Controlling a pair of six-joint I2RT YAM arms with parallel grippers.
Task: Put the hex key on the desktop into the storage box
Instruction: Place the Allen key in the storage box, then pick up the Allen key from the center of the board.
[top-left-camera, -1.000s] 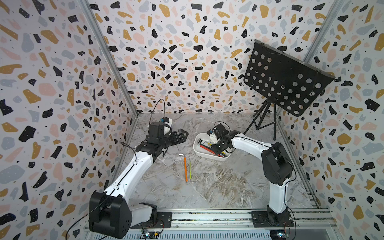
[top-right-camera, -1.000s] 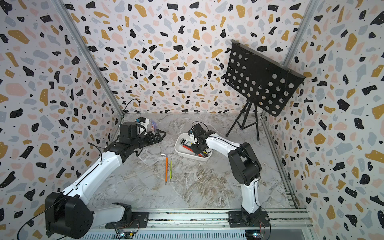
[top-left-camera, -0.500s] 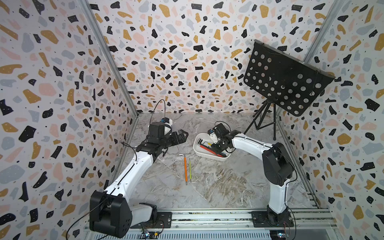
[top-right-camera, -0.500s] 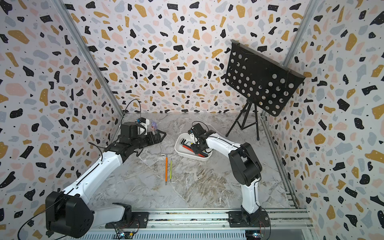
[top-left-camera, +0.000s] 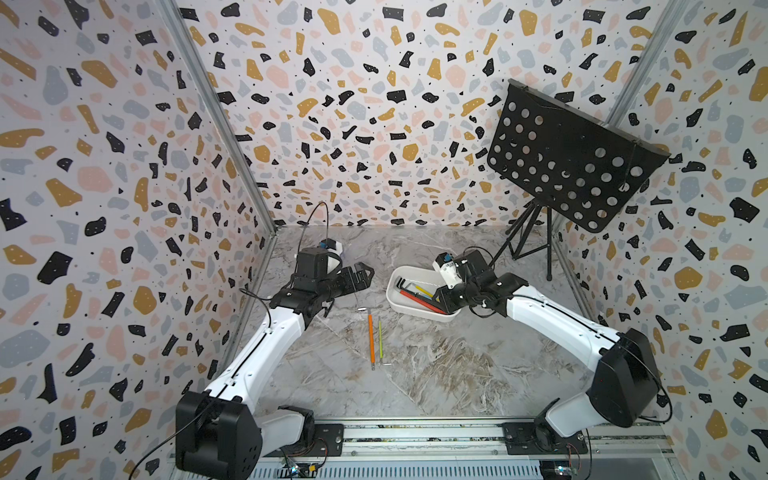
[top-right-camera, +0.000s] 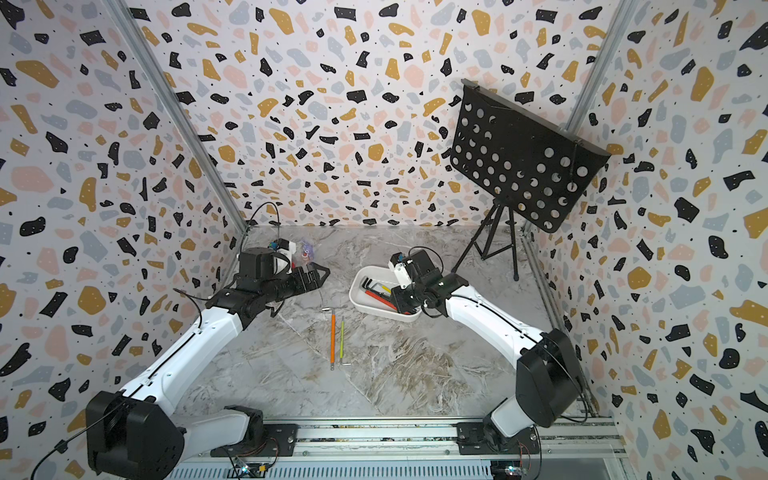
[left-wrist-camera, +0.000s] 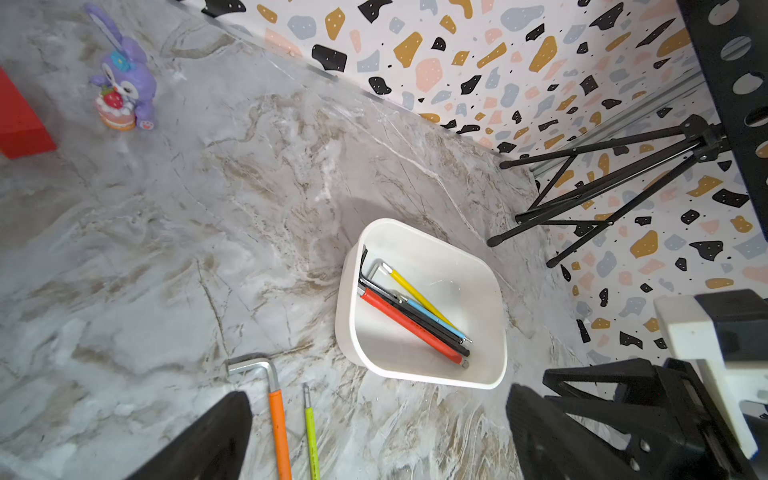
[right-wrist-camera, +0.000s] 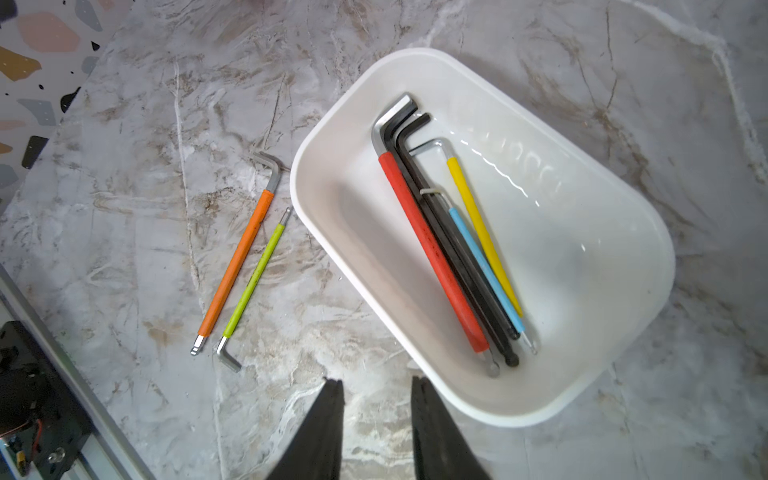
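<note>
My right pincer (right-wrist-camera: 376, 386): a little open, empty, by the front rim of the storage box (right-wrist-camera: 582, 249) | my left pincer (top-left-camera: 365, 275): wide, empty, maybe nearer | orange hex key (right-wrist-camera: 239, 253), green hex key (right-wrist-camera: 253, 278): side by side mid worktop (right-wrist-camera: 145, 208), toward left edge from box, lying front-to-back | letters on box floor: can't read

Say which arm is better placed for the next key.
Left, probably: the orange hex key and green hex key lie between the fingers of the open left gripper in its wrist view. The right gripper, open, hangs by the storage box, keys off to one side.
</note>
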